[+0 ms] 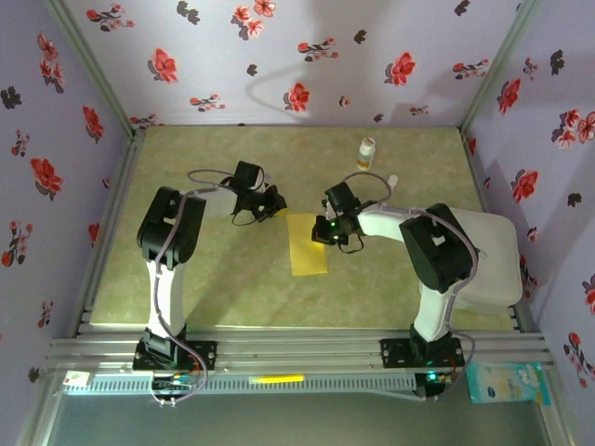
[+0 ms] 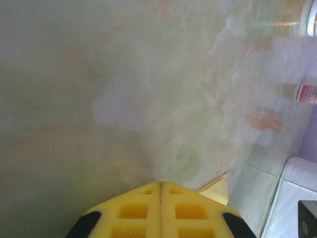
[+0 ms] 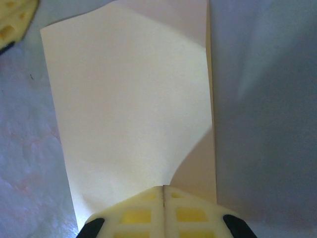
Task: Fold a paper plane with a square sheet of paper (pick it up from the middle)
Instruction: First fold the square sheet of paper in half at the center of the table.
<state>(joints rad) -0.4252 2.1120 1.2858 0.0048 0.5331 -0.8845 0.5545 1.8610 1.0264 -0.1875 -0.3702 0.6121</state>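
Both pairs of jaws are pressed shut, pads meeting with no gap, and you can see nothing pinched between them. Ahead of your right jaws the square sheet of paper (image 3: 129,99) lies flat on the worktop (image 1: 223,279), folded to a narrow rectangle, its near edge reaching their tips. One corner pokes out just right of your left jaws. The small bottle (image 1: 368,151) stands well beyond both.

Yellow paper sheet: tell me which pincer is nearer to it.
Right. The right pincer, shut, sits over the yellow paper sheet at its edge. The left pincer, also shut, sits just off one corner of it.
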